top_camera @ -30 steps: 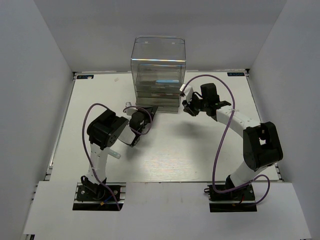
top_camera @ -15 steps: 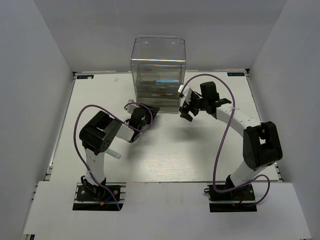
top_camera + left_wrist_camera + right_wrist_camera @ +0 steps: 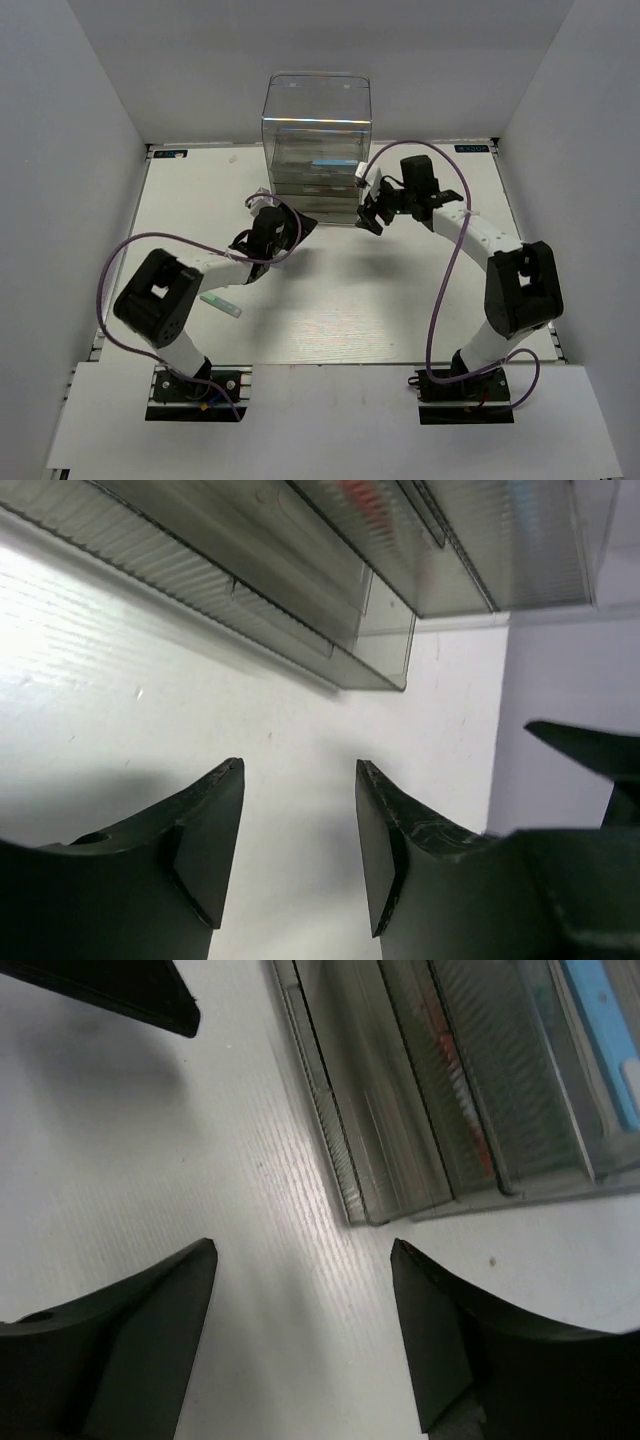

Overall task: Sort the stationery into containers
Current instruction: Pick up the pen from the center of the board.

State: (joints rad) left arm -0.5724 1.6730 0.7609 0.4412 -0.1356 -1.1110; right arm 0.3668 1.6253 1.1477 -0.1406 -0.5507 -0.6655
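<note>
The clear drawer box point(image 3: 315, 140) stands at the back middle of the table, with a light blue item point(image 3: 330, 162) and dark pens inside its drawers. A pale green pen point(image 3: 221, 305) lies on the table by the left arm. My left gripper point(image 3: 298, 226) is open and empty, just in front of the box's lower left corner. My right gripper point(image 3: 369, 216) is open and empty at the lower right corner. The left wrist view shows open fingers point(image 3: 298, 770) below the drawers point(image 3: 300, 570). The right wrist view shows open fingers point(image 3: 303, 1250), the drawers point(image 3: 420, 1090), a light blue stick point(image 3: 603, 1030) and a red pen point(image 3: 455, 1060).
White walls close in the table on the left, back and right. The right gripper's fingertip point(image 3: 590, 750) shows at the right edge of the left wrist view. The left gripper's fingertip point(image 3: 110, 985) shows at the top left of the right wrist view.
My left gripper has risen a little, staying close to the box's front. My right gripper has moved slightly back toward the box. The pale green pen is now more exposed.
</note>
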